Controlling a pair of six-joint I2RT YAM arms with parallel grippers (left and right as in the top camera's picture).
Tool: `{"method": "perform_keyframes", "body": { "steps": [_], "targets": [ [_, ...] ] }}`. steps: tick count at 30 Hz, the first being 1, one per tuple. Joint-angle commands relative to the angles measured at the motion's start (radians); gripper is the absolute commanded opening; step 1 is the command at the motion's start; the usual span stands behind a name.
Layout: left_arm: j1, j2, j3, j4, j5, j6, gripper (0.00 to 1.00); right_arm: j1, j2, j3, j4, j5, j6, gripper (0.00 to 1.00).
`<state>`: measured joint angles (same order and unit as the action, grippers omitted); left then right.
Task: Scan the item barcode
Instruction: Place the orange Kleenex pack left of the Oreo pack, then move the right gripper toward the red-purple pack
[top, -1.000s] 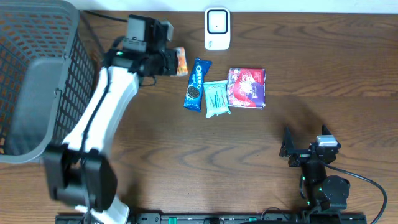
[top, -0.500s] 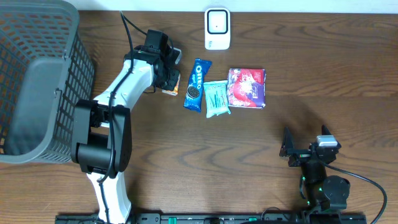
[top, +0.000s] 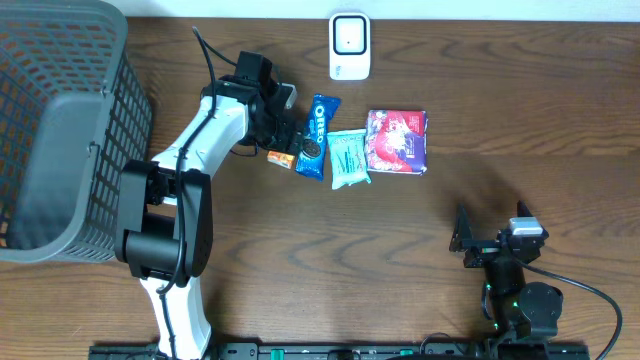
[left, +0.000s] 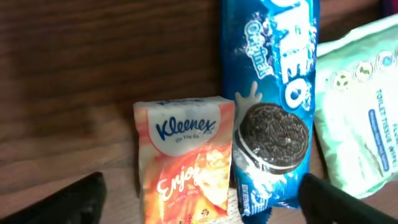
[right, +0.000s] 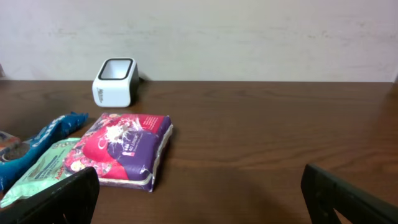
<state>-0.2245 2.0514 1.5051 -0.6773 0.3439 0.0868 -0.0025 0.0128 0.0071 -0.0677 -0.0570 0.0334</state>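
An orange Kleenex tissue pack (left: 185, 158) lies flat on the wooden table, its right edge against a blue Oreo pack (left: 270, 106). My left gripper (left: 202, 202) hangs open straight over the Kleenex pack (top: 281, 158), one dark finger on each side and neither touching it. In the overhead view the left gripper (top: 283, 128) sits left of the Oreo pack (top: 313, 135). The white barcode scanner (top: 350, 45) stands at the table's back edge. My right gripper (top: 462, 240) rests open and empty at the front right.
A pale green tissue pack (top: 348, 158) and a red and purple pack (top: 397, 141) lie in a row right of the Oreo. A large grey plastic basket (top: 60, 120) fills the left side. The scanner (right: 114, 81) shows behind the red pack (right: 124, 149) in the right wrist view.
My left arm swung from near the scanner down to the table beside the Oreo pack, carrying the Kleenex pack. Its jaws then opened and the pack now lies on the table.
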Motion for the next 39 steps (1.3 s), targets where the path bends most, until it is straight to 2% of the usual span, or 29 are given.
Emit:
{"method": "perform_keyframes", "body": {
  "steps": [1, 6, 9, 14, 21, 28, 30, 31, 33, 35, 37, 39],
  "targets": [
    [0.011, -0.061, 0.047, -0.016, 0.026, -0.063, 1.00, 0.009, -0.002, -0.002, -0.004, -0.001, -0.005, 0.99],
    [0.056, -0.285, 0.091, -0.018, 0.026, -0.220, 0.98, 0.009, -0.002, -0.002, -0.004, -0.001, -0.005, 0.99],
    [0.080, -0.450, 0.090, -0.050, 0.026, -0.227, 0.98, 0.009, -0.002, -0.002, -0.004, -0.001, -0.005, 0.99],
    [0.089, -0.581, 0.090, -0.143, 0.021, -0.224, 0.98, 0.009, -0.002, -0.002, -0.004, -0.001, -0.005, 0.99],
    [0.089, -0.605, 0.087, -0.378, -0.023, -0.219, 0.98, 0.009, -0.002, -0.002, -0.004, -0.001, -0.005, 0.99],
    [0.089, -0.605, 0.087, -0.391, -0.023, -0.219, 0.98, 0.009, -0.002, -0.002, 0.013, -0.009, 0.003, 0.99],
    [0.089, -0.605, 0.087, -0.391, -0.023, -0.219, 0.98, 0.010, -0.002, -0.002, 0.049, -0.079, 0.088, 0.99],
    [0.089, -0.605, 0.087, -0.391, -0.023, -0.219, 0.98, 0.010, -0.002, -0.002, 0.088, -0.186, 0.203, 0.99],
    [0.089, -0.605, 0.087, -0.391, -0.023, -0.219, 0.98, 0.010, -0.002, -0.002, 0.094, -0.325, 0.327, 0.99],
    [0.089, -0.605, 0.087, -0.391, -0.023, -0.219, 0.98, 0.010, -0.002, -0.002, 0.154, -0.364, 0.425, 0.99],
    [0.089, -0.605, 0.087, -0.391, -0.023, -0.219, 0.98, 0.010, -0.002, -0.002, 0.305, -0.363, 0.468, 0.99],
    [0.089, -0.605, 0.087, -0.391, -0.023, -0.219, 0.98, 0.008, 0.000, 0.015, 0.363, -0.335, 0.468, 0.99]
  ]
}}
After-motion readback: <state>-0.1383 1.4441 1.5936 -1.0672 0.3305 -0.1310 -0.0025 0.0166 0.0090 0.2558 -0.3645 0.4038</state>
